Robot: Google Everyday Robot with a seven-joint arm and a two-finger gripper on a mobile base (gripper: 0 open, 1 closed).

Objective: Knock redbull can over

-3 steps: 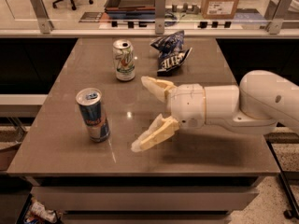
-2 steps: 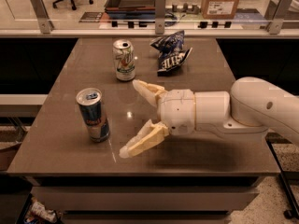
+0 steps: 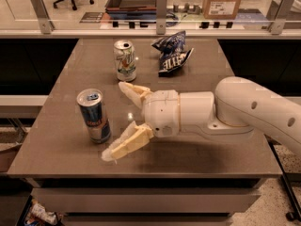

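While the redbull can stands upright near the front left of the table, exactly where it was a second ago, the gripper is now clearly farther left and sits just beside the can's right side. Its fingers are spread wide apart and hold nothing. The lower tip lies close to the can's base, possibly touching it, though the view does not settle that. So the gap has nearly closed and the can is not knocked over. A further sideways move to the left should probably bring it between the fingers. The white-and-green soda can and the crumpled chip bag sit farther back, well clear of the sweep.
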